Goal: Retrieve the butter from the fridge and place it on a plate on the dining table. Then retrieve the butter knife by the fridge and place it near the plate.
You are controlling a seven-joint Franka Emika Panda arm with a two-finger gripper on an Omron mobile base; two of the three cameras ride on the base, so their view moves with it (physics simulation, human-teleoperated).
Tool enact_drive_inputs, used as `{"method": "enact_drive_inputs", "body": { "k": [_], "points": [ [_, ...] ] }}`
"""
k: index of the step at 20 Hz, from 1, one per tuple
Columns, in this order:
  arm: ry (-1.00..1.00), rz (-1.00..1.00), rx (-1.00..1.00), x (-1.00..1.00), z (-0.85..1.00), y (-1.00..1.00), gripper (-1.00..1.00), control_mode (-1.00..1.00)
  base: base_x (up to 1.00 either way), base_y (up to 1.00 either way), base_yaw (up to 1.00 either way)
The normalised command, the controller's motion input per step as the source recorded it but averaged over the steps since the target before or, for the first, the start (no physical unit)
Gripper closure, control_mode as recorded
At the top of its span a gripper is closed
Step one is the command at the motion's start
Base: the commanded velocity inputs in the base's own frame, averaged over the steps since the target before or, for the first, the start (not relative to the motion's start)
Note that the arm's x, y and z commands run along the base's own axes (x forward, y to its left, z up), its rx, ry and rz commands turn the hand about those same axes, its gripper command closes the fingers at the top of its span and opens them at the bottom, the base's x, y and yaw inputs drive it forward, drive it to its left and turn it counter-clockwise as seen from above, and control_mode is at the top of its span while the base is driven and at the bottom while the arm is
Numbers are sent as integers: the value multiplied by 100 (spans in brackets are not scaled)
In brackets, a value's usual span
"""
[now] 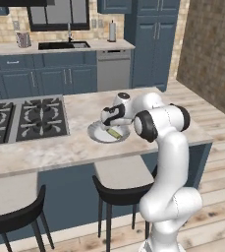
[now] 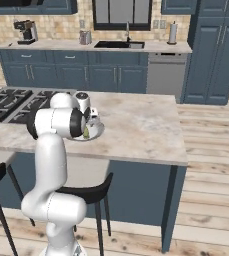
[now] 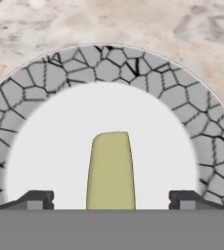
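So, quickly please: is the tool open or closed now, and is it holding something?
Tool: open, holding nothing; butter lies between its fingertips on the plate.

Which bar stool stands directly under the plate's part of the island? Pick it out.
The bar stool beside the arm's base, seat tucked below the plate. The other stool sits further left, under the cooktop end.
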Motion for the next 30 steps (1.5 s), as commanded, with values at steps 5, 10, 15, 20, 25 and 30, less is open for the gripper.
{"method": "enact_drive_inputs", "body": {
  "k": [5,10,15,20,25,30],
  "points": [
    [1,0,0,-12,73,-16,-100,-100,0,0,0],
    [0,-2,0,-45,75,-44,-100,-100,0,0,0],
    [0,-9,0,-57,40,-29,-100,-100,0,0,0],
    [3,-13,0,-35,24,-13,-100,-100,0,0,0],
    [1,-3,0,-34,1,-25,-100,-100,0,0,0],
    [0,0,0,0,0,0,-100,100,-46,-61,-3]
  ]
}}
